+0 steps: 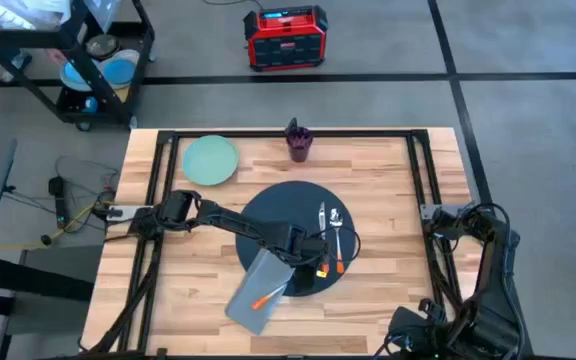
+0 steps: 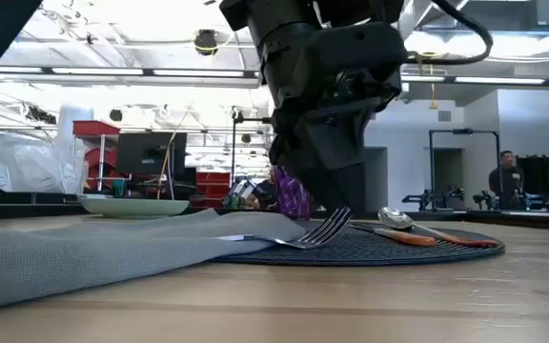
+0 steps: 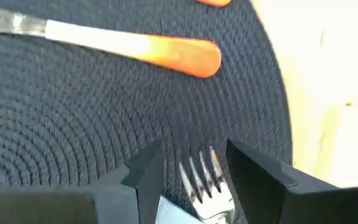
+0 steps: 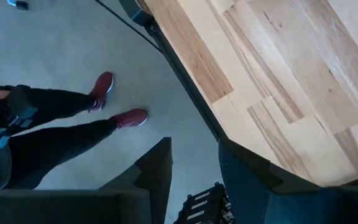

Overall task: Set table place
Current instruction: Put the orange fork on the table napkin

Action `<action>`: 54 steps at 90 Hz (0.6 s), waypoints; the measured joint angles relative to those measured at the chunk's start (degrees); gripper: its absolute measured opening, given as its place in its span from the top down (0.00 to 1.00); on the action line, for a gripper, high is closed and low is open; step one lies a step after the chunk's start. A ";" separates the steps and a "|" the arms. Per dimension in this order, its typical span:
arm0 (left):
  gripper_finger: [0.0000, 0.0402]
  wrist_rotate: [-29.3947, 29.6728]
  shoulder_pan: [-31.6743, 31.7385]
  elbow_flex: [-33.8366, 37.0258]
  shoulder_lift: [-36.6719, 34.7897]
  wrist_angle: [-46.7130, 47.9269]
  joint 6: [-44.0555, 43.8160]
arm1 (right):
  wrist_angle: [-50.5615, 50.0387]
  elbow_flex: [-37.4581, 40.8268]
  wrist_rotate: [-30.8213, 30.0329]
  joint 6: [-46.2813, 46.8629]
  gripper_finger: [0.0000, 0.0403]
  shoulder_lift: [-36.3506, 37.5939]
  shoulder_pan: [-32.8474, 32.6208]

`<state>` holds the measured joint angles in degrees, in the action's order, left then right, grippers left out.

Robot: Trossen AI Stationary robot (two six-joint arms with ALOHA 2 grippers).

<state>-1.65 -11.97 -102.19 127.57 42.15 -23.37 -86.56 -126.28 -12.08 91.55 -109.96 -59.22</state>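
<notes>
My overhead cam looks straight down; the low one sits at tabletop level. Both share the mat (image 1: 278, 215). Left wrist cam hugs it; right wrist's past the table (image 4: 278, 93) edge at 5 o'clock.

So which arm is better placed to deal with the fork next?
Left. The left gripper is already over the mat, its open fingers either side of the fork. The right gripper waits off the table's edge, over the floor.
</notes>
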 joint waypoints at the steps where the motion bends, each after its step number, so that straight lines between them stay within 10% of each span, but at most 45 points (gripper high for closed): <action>1: 0.62 0.00 0.00 0.00 0.00 0.00 0.01 | 0.01 0.00 0.00 0.00 0.71 0.00 0.00; 54: 0.94 -1.09 -0.11 0.33 0.00 0.45 3.60 | -0.12 0.00 0.01 0.00 0.71 0.00 0.00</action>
<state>-2.74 -12.08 -101.86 127.57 42.60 -19.78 -86.67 -126.28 -12.07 91.55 -109.95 -59.22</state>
